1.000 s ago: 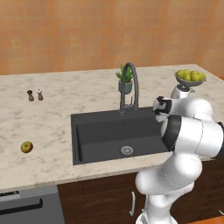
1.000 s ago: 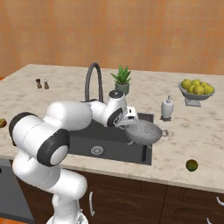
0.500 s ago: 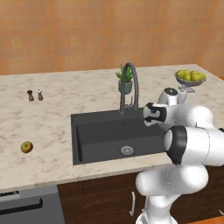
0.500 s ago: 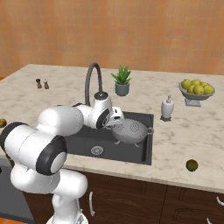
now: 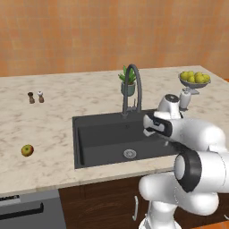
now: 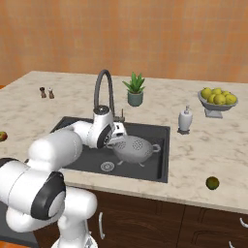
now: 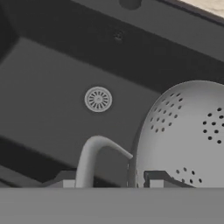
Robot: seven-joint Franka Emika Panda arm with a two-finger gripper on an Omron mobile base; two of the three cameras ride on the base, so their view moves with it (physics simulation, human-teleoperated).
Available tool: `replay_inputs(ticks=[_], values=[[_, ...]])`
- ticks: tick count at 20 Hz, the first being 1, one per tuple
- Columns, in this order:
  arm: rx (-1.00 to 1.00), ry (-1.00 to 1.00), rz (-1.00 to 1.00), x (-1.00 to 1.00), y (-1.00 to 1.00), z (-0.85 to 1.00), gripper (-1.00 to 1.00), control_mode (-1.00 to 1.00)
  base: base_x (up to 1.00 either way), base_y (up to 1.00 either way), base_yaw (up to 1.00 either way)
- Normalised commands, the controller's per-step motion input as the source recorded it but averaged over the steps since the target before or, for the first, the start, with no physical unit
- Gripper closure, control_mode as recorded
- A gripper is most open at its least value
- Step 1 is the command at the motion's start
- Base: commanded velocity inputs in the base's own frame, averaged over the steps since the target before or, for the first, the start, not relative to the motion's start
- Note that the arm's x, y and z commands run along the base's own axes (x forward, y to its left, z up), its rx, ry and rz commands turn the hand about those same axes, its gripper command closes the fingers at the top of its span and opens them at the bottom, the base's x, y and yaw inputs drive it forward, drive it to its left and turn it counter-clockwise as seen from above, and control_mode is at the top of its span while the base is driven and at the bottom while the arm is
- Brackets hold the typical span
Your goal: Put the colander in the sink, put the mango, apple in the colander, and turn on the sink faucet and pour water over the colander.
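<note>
One colander (image 6: 133, 148) in claw (image 6: 117, 136) over sink (image 6: 160, 164); unlabelled.

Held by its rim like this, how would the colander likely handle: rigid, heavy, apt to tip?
The colander looks like thin perforated metal, so probably rigid and light. The gripper pinches one rim edge, so the bowl may swing. Its small feet and round body suggest it could rock when set down.

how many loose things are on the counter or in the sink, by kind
fruit: 2, apple and mango
shakers: 2
fruit bowl: 1
potted plant: 1
soap dispenser: 1
colander: 1
total: 8
</note>
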Motion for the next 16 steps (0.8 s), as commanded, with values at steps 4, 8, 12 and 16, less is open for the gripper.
replay_inputs(ticks=[4, 8, 12, 16], values=[[-0.01, 0.0, 0.05, -0.5, 0.73, 0.0, 1.0, -1.0, 0.0, 0.0, 0.0], [-0.02, 0.0, 0.03, -0.17, 0.97, 0.0, 1.0, -1.0, 0.0, 0.0, 0.0], [-0.03, 0.0, 0.0, -0.03, 1.0, 0.0, 1.0, -1.0, 0.0, 0.0, 0.0], [-0.01, 0.0, 0.0, 0.0, 0.97, 0.0, 1.0, -1.0, 0.0, 0.0, 0.0]])
